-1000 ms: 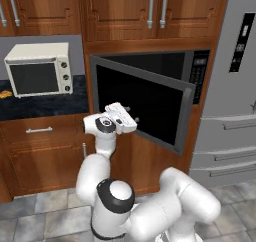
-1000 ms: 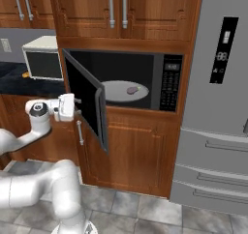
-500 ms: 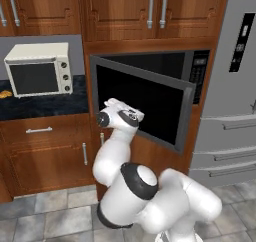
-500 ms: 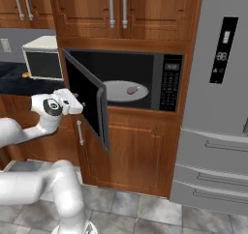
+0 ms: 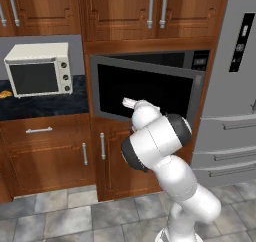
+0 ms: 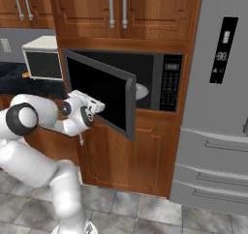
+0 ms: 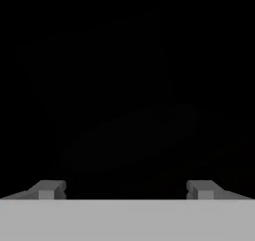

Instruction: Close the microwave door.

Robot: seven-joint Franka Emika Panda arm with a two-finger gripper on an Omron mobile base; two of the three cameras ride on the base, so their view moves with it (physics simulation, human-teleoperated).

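While the wide grey-framed black glass microwave door (image 6: 99, 93) stands partly open, hinged at its left | fingers (image 7: 49, 188) spread wide apart, empty, facing and near its dark glass | large built-in black microwave (image 6: 162, 80) sits under brown wooden cabinets, white turntable (image 6: 141, 91) inside

You have a cream toaster oven (image 5: 37, 68) on the dark tabletop (image 5: 45, 105), an orange item (image 5: 5, 94) just left of it, wooden cabinets (image 5: 125, 11) overhead, and a grey refrigerator (image 6: 215, 107) at right.
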